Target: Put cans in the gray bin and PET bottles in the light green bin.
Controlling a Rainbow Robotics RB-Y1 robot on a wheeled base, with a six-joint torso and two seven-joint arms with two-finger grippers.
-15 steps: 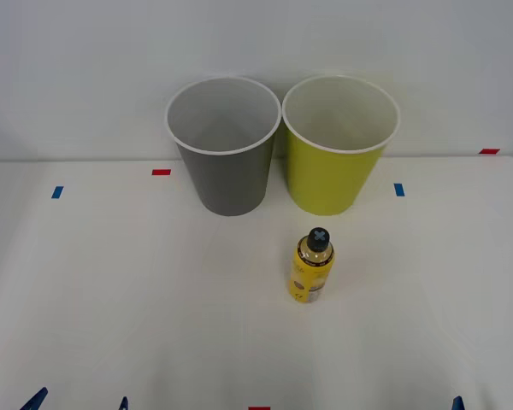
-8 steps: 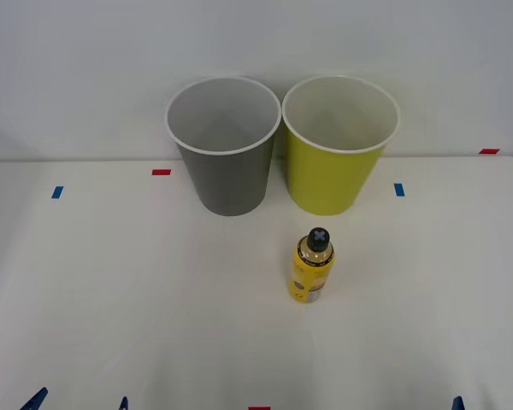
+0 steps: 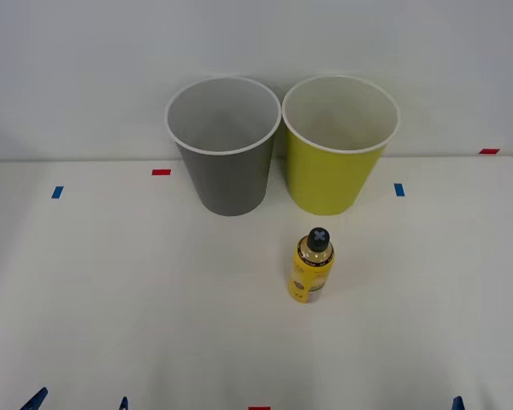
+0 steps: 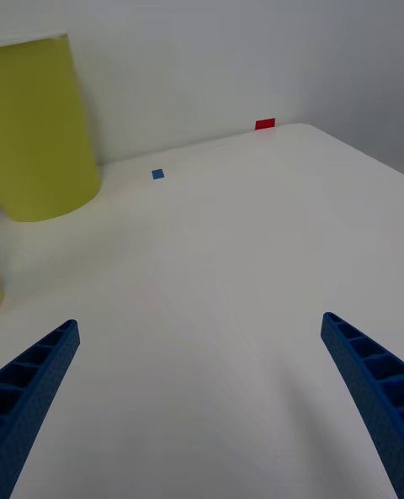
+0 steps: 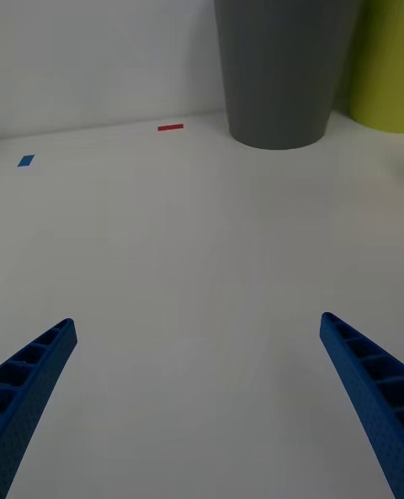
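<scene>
A small PET bottle (image 3: 311, 266) with a yellow label, amber neck and black cap stands upright on the white table, just in front of the light green bin (image 3: 338, 145). The gray bin (image 3: 225, 145) stands beside it on its left; both look empty inside. My left gripper (image 3: 79, 401) is open at the table's near left edge, its blue fingertips (image 5: 38, 373) spread wide, facing the gray bin (image 5: 282, 53). At the near right edge my right gripper (image 4: 202, 381) is open too, with the light green bin (image 4: 42, 129) ahead of it. No can shows.
Small red (image 3: 161, 172) and blue (image 3: 398, 189) tape marks dot the white table (image 3: 111, 282). A pale wall rises right behind the bins. Open tabletop lies between the grippers and the bottle.
</scene>
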